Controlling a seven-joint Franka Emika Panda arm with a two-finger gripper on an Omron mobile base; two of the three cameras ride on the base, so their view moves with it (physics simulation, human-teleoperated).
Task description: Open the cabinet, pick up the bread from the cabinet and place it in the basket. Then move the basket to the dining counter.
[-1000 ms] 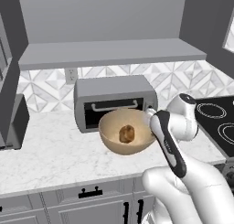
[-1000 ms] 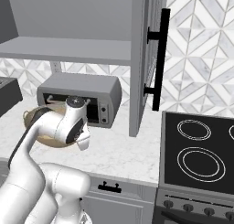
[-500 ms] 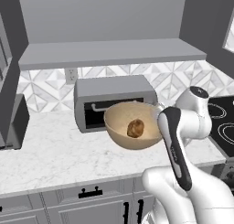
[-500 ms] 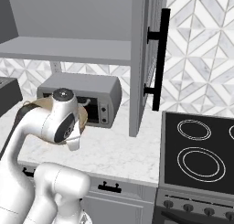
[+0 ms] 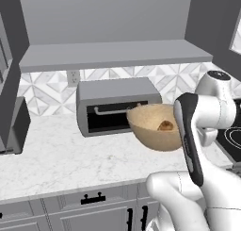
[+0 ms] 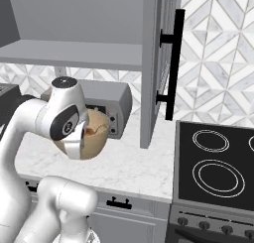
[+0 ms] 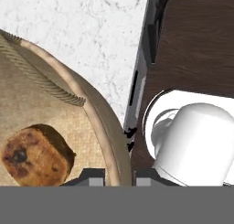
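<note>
- We see our claw (image 7: 119, 176) clamped shut on the basket (image 5: 155, 128) rim, holding it above the bench (image 5: 61, 159).
- The bread (image 7: 36, 154) lies inside the basket.

The white arm (image 6: 59, 123) is holding the tan basket (image 6: 94, 138) above the marble counter (image 6: 124, 162), in front of the toaster oven (image 6: 111, 100). The cabinet (image 6: 158, 63) door is standing open beside the stove (image 6: 218, 162).

No readable text — no labels, no numbers.
</note>
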